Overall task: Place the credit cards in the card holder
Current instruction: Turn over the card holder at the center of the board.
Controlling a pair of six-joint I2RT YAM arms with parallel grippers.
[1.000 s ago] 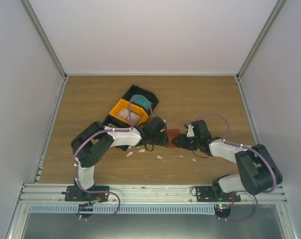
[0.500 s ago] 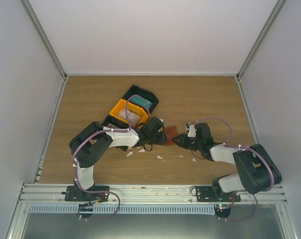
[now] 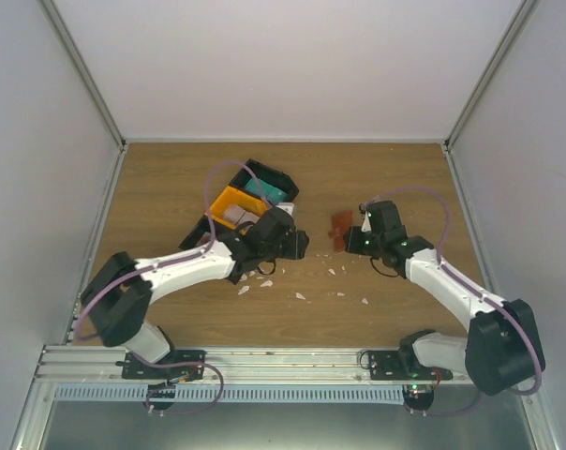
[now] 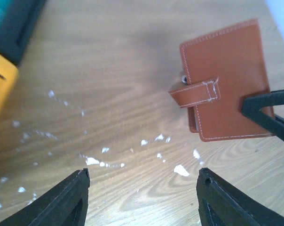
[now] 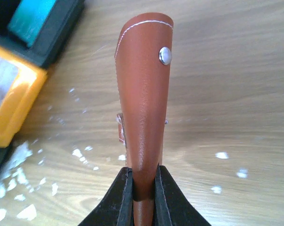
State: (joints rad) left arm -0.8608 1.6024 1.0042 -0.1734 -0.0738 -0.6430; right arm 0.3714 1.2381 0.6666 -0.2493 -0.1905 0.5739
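As scraps [image 3: 300,295] litter the wooden table [image 3: 386,178] inside pale walls [image 3: 283,66], the right gripper [image 5: 143,181] pinches the card holder [image 5: 144,84]; the left gripper [image 4: 143,176] gapes empty.

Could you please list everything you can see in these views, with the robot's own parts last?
card holder: one, reddish-brown, right of centre, pinched at one edge
teal card: one visible, teal, in the rear black bin
whitish cards: two visible, whitish-grey, in the bins
orange bin: one, orange, left of centre
black bins: two, black, one behind the orange bin and one in front of it
scraps: many, white, scattered mid-table
table: one, wood brown
left tool: one, black, open above the scraps
right tool: one, black, shut on the card holder
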